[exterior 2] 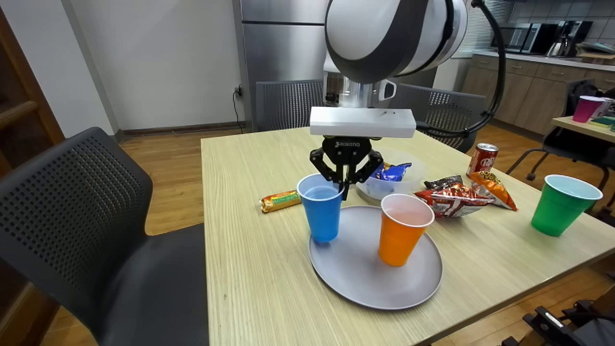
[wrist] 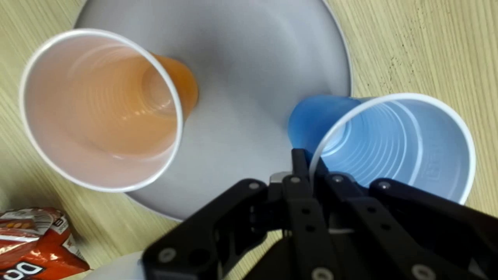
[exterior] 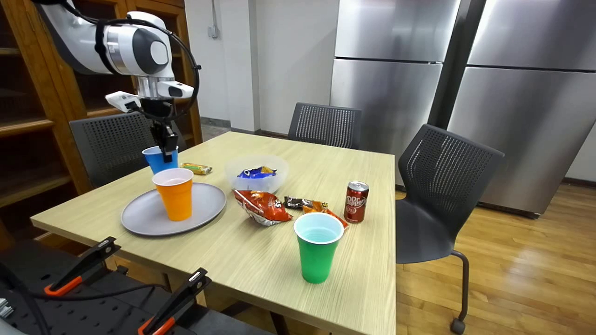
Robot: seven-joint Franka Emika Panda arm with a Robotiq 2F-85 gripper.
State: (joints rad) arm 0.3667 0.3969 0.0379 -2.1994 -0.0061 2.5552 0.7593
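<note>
Blue plastic cup (exterior 2: pixel 321 217) was pinched at its rim by black fingers (wrist: pixel 298 190), one inside. Its base was over the grey plate (exterior 2: pixel 360 281), near the edge; open plate surface separated it from an orange cup (exterior 2: pixel 401 238), and wooden tabletop (exterior 2: pixel 259 269) stretched outward.

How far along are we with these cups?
Done, apparently: the orange cup stands on the gray plate. In hand: the gripper pinches the blue cup at its rim, base at the plate's edge; whether it rests there is unclear. Left, probably: releasing it and perhaps moving the green cup, which stands on the table.
</note>
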